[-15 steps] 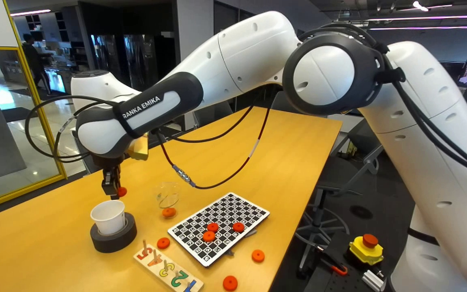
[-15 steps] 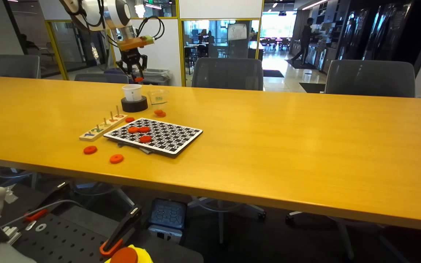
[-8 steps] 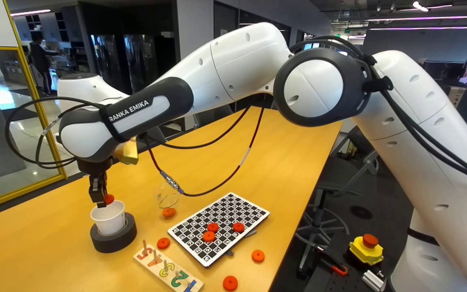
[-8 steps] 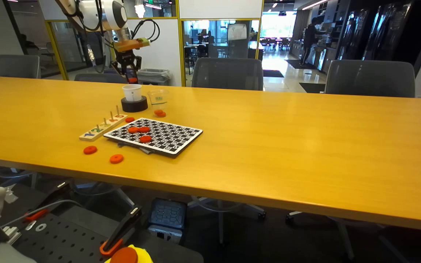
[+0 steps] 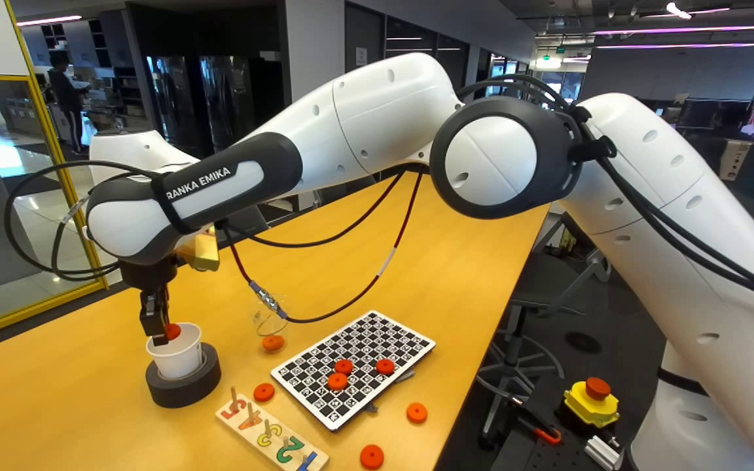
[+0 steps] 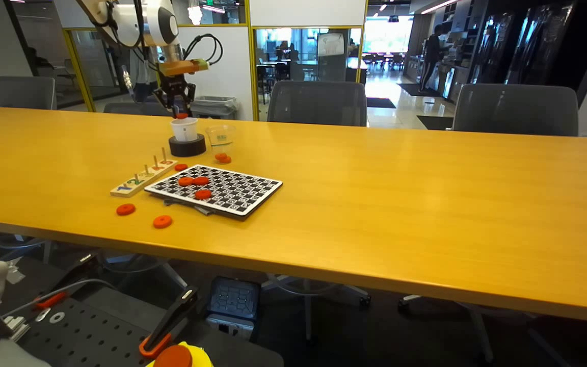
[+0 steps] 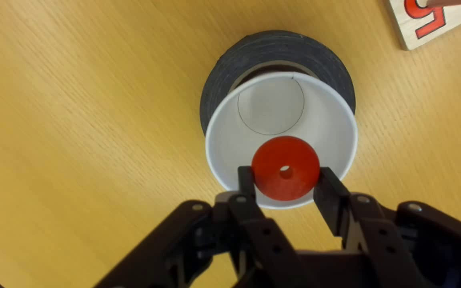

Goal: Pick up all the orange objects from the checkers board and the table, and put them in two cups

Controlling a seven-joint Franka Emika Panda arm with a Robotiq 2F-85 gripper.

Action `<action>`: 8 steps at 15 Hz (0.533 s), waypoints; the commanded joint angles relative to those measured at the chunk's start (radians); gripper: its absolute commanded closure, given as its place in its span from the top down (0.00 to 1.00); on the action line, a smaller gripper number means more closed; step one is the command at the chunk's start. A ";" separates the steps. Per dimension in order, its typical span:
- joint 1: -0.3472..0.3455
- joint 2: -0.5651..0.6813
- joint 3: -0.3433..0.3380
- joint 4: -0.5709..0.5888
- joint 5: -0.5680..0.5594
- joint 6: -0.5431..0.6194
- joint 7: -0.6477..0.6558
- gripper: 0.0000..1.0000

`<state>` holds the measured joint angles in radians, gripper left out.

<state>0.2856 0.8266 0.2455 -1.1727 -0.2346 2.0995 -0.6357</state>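
My gripper (image 7: 285,173) is shut on a round orange piece (image 7: 284,188) with a hole in its middle. It hangs over the mouth of the white cup (image 5: 177,360), toward one side and about rim height; whether it dips inside I cannot tell. In the wrist view no other piece shows in that cup. Several orange pieces (image 6: 222,157) show through the bottom of the clear tumbler (image 6: 221,136). Three more lie on the checkers board (image 5: 364,340). On the table (image 6: 375,204) are an orange piece (image 5: 264,392) by the number strip and two (image 5: 417,413) (image 5: 372,456) near the edge.
A dark ring base (image 5: 184,390) surrounds the white cup's foot. Beside it, the number strip (image 6: 143,178) carries upright pegs. My arm's cable (image 5: 338,314) hangs in a loop over the table. Chairs (image 6: 316,104) stand along the far side.
The gripper has come down and across to the white cup, carrying the orange piece from above and beyond it to its rim. The other pieces and the cups have stayed put.
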 commanded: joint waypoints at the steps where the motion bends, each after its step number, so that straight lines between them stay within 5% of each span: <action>1: 0.004 0.035 0.002 0.084 0.032 -0.059 -0.029 0.73; 4: -0.002 0.014 0.006 0.061 0.017 -0.058 -0.014 0.97; 8: -0.005 -0.052 -0.005 -0.022 0.005 -0.015 0.024 1.00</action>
<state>0.2846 0.8315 0.2453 -1.1463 -0.2264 2.0701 -0.6377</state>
